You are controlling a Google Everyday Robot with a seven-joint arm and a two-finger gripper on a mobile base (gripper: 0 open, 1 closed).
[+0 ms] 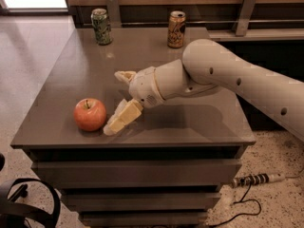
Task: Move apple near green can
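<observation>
The round red-orange apple (90,114), yellowish on one flank and with a short dark stem, sits near the front left corner of the grey-brown worktop (142,51), close to the front edge. Nothing holds it; it rests on its own base.

Just beside it on the right is the gripper (114,102), carried on a thick white arm that reaches in over the right edge. Its pale fingers (124,118) are spread wide and grasp nothing. One slants down to the surface just right of the apple, its tip close to the fruit, though I cannot tell whether it touches. The other points left, toward the left edge. That wide spread suits a fruit broader than either can. I judge the gripper to be lining up to take the apple, which does not yet lie between the two fingers.

The slim green can (101,26), white-mottled with a silver top, stands upright at the back left corner, well apart from the apple. A gold-tan can with dark markings (176,29) stands upright along the back edge, further right. Since apple and green can both lie toward the left edge, the carry would likely run from front to back on that side, and the apple should be set down short of the can so as not to tip it.
</observation>
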